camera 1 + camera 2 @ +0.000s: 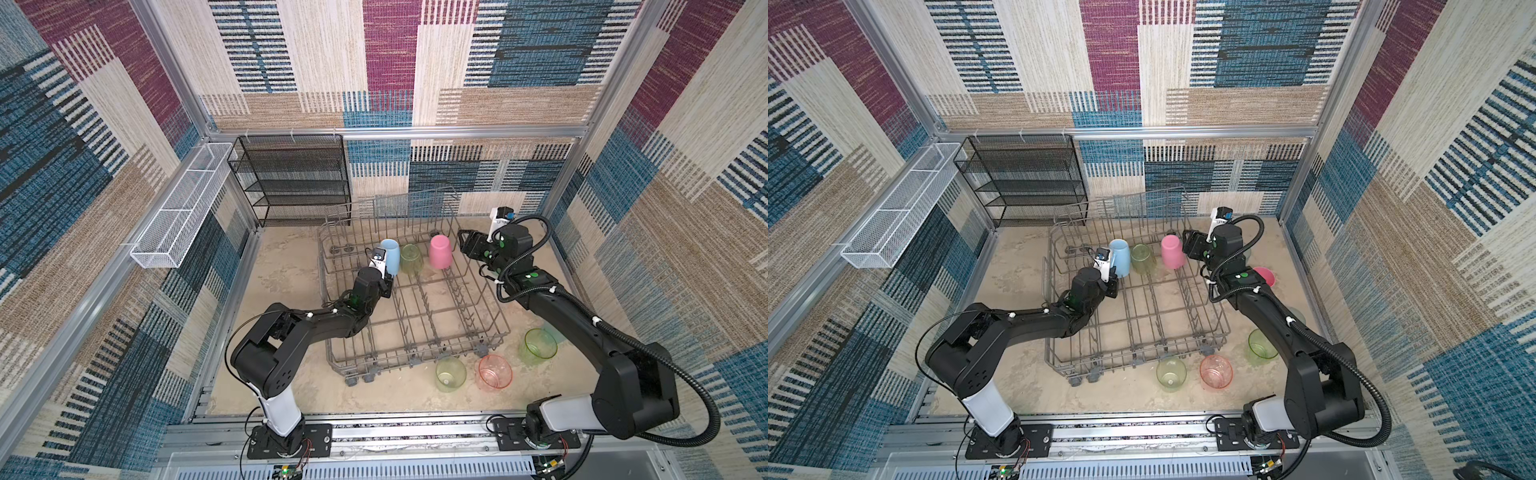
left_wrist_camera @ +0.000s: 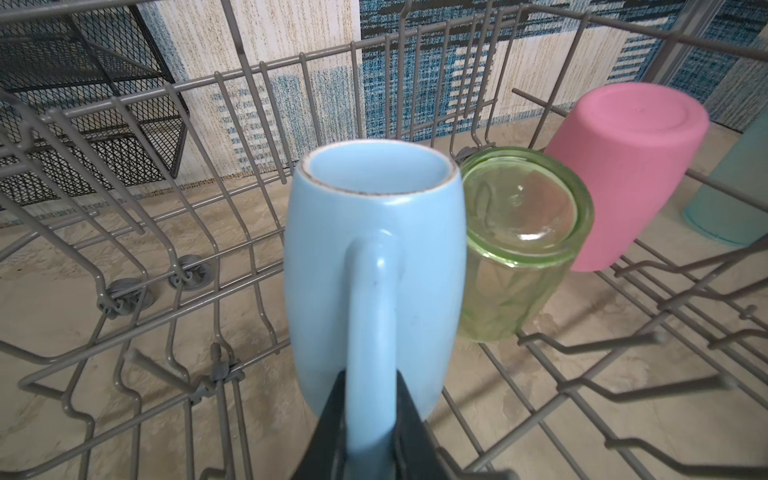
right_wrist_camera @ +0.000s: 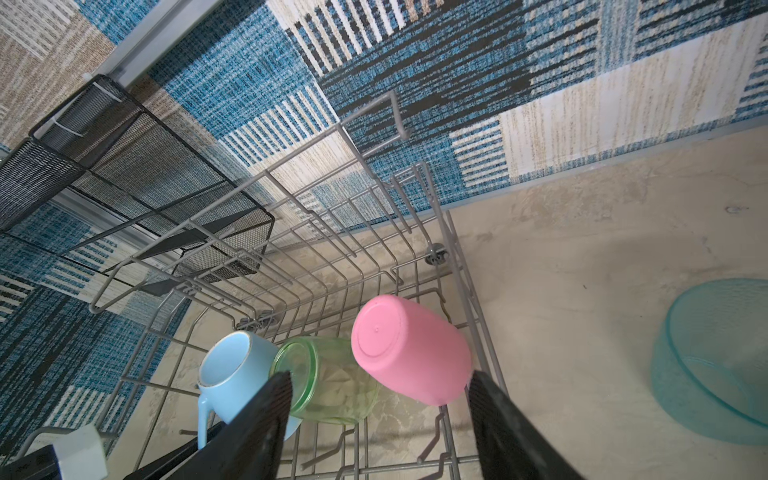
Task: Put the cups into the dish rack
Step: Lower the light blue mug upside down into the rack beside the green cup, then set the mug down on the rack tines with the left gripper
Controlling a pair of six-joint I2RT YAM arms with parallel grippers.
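Patterned walls (image 2: 270, 83) back a glossy light-blue mug (image 2: 324, 249) in the rack (image 1: 415, 316).

Wide open over the near and middle rows of the dish rack (image 1: 419, 328), with only upright tines (image 1: 424, 297) poking up. Blocked along the far row by the blue mug (image 1: 391, 254), yellow-green cup (image 1: 411, 258) and pink cup (image 1: 440, 251), packed side by side. Crowded at the mug's handle by the left hand (image 2: 371, 419) clamped there. Hemmed on the right by the right hand (image 1: 465, 244), spread wide just beside the pink cup. Clear down to bare surface (image 1: 286, 286) left of the rack; cluttered before its near wall by loose cups (image 1: 494, 372).
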